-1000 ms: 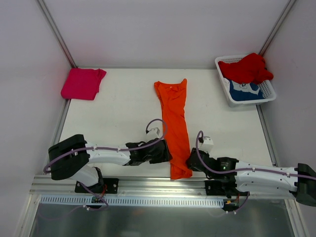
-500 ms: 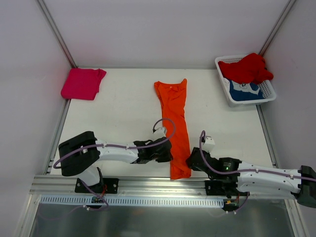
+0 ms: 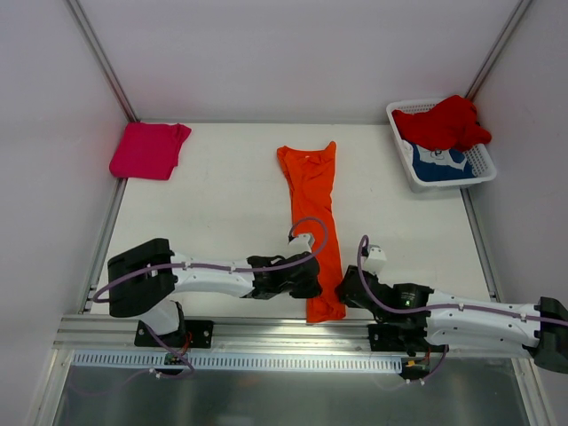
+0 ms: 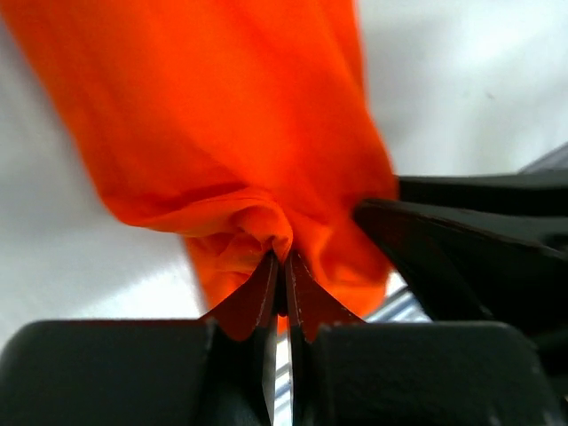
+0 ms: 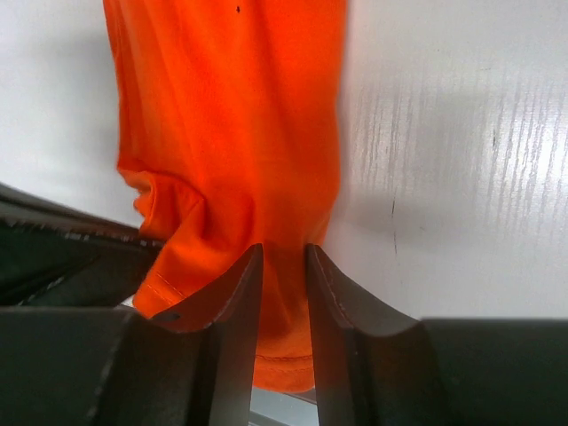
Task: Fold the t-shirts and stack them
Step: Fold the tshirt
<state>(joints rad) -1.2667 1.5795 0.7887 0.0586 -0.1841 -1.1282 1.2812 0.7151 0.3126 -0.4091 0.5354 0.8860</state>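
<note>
The bright orange cloth t-shirt [image 3: 312, 204] lies in the middle of the white table [image 3: 222, 195] as a narrow strip. Its long axis runs near to far, with the collar at the far end and the hem at the near end, directly between the two arms. The left pincer [image 3: 314, 284] meets the near-left corner of the hem from the left. In the left wrist view its fingers are pressed together on a bunched fold of orange cloth. The right pincer [image 3: 343, 289] meets the near-right corner from the right. Its fingers are partly open around a thicker fold, with orange cloth filling the narrow gap between them. Both pincers sit equally close to the hem, so the coming move most likely adjusts the grip on the near end. Count of t-shirts: four. These are the orange one, one folded magenta-pink t-shirt [image 3: 148, 149] at the far left of the table, and one crumpled red t-shirt [image 3: 441, 122] on top of one blue t-shirt with white print [image 3: 439, 165]. The last two are in the single white plastic lattice basket [image 3: 485, 161] at the far right.
</note>
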